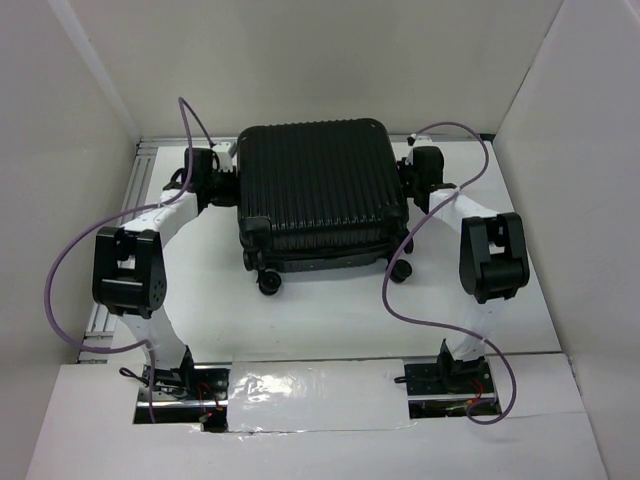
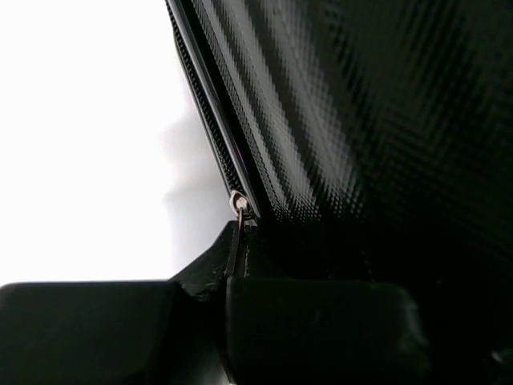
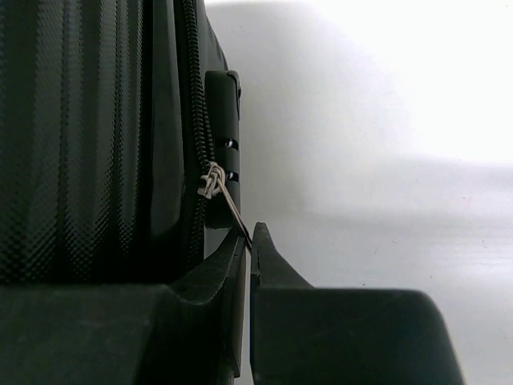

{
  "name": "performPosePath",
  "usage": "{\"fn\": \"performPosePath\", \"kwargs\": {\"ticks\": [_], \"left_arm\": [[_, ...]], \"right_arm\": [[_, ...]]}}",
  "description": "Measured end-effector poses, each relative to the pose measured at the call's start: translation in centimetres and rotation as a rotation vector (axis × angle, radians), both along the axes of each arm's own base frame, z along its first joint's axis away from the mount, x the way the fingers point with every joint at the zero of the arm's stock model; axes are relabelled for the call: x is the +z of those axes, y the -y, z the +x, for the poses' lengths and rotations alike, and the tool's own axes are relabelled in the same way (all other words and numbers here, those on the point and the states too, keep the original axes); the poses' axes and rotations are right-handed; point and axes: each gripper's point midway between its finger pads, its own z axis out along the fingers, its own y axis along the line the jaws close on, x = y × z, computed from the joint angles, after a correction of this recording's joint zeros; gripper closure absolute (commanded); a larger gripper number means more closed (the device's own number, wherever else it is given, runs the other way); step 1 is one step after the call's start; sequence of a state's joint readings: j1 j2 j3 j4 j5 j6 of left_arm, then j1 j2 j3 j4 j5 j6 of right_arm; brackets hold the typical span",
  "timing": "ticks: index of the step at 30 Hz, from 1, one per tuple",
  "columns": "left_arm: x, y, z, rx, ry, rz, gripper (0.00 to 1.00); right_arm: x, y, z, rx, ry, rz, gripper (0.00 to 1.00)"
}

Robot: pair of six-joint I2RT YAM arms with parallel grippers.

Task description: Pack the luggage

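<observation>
Both jaws pinch a zipper pull on the shut luggage (image 1: 320, 190).
You have the luggage flat at upper centre of the top view, wheels toward the bases. The left jaws are clamped on the left zipper pull (image 2: 239, 205) and the right jaws on the right zipper pull (image 3: 215, 186), likely to run the sliders along the seam. It lies on a white tabletop (image 1: 330, 315), with plain white walls (image 1: 330, 60) around.

Both reaching forward: my left gripper (image 2: 239, 234) pinches the left zipper pull (image 2: 238, 205), right gripper (image 3: 250, 237) the right zipper pull (image 3: 226, 200).
</observation>
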State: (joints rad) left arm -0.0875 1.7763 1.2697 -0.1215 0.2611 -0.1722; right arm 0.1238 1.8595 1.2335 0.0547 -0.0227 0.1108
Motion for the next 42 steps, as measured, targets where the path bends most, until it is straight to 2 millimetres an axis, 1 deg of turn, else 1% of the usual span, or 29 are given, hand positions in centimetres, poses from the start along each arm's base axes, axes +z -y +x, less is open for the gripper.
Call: {"fn": "performPosePath", "kwargs": {"ticks": [3,6,8,9,11,12,13,14,15,17,19,20,22,23,25,26,29,33,38,42], "left_arm": [[0.0,-0.1,-0.2,0.007,-0.010,0.007,1.00],[0.0,-0.3,0.0,0.014,-0.020,0.010,1.00],[0.0,-0.6,0.6,0.021,-0.030,0.009,1.00],[0.0,-0.8,1.2,0.026,-0.033,0.007,1.00],[0.2,-1.2,3.1,0.031,-0.031,0.000,1.00],[0.1,-1.4,4.1,0.034,-0.028,-0.004,1.00],[0.3,-1.6,5.7,0.038,-0.009,-0.012,1.00],[0.2,-1.7,6.7,0.041,0.002,-0.012,1.00],[0.3,-1.7,7.6,0.040,0.010,-0.015,1.00],[0.2,-1.8,9.4,0.042,0.028,-0.019,1.00],[0.1,-1.8,11.7,0.045,0.060,-0.029,1.00],[0.1,-1.9,13.2,0.049,0.084,-0.035,1.00],[0.1,-1.9,15.9,0.056,0.118,-0.055,1.00],[-0.3,-2.1,16.8,0.062,0.121,-0.061,1.00],[0.0,-2.9,19.0,0.087,0.155,-0.095,1.00],[0.1,-3.0,19.9,0.100,0.172,-0.111,1.00],[0.0,-3.5,21.6,0.140,0.207,-0.149,1.00],[0.1,-4.0,23.2,0.196,0.245,-0.223,1.00],[0.7,-4.7,25.3,0.222,0.312,-0.316,1.00],[0.8,-4.6,25.6,0.203,0.337,-0.336,1.00]], "right_arm": [[0.0,0.0,-0.1,0.005,-0.010,-0.008,1.00],[-0.1,0.0,0.4,0.013,-0.024,-0.019,1.00],[0.0,-0.2,1.5,0.026,-0.027,-0.023,1.00],[-0.1,-0.3,2.2,0.032,-0.027,-0.023,1.00],[0.0,-0.8,4.1,0.053,-0.020,-0.013,1.00],[0.0,-1.0,5.3,0.065,-0.014,-0.013,1.00],[0.4,-1.3,7.2,0.075,0.013,-0.008,1.00],[0.2,-1.4,8.3,0.082,0.015,-0.009,1.00],[0.4,-1.6,9.5,0.095,0.025,-0.010,1.00],[0.5,-1.8,12.3,0.112,0.048,-0.017,1.00],[1.0,-1.8,15.1,0.115,0.093,-0.021,1.00],[1.0,-1.8,16.3,0.116,0.117,-0.019,1.00],[1.4,-1.8,18.2,0.127,0.152,0.000,1.00],[1.3,-1.9,18.7,0.134,0.158,0.018,1.00],[1.1,-2.4,19.5,0.145,0.175,0.055,1.00],[1.3,-2.3,19.7,0.143,0.182,0.075,1.00],[1.5,-2.5,21.4,0.130,0.244,0.137,1.00],[1.4,-2.9,23.5,0.111,0.344,0.226,1.00],[1.3,-3.4,24.3,0.099,0.407,0.299,1.00],[1.3,-3.8,24.4,0.093,0.421,0.304,0.99]]}}
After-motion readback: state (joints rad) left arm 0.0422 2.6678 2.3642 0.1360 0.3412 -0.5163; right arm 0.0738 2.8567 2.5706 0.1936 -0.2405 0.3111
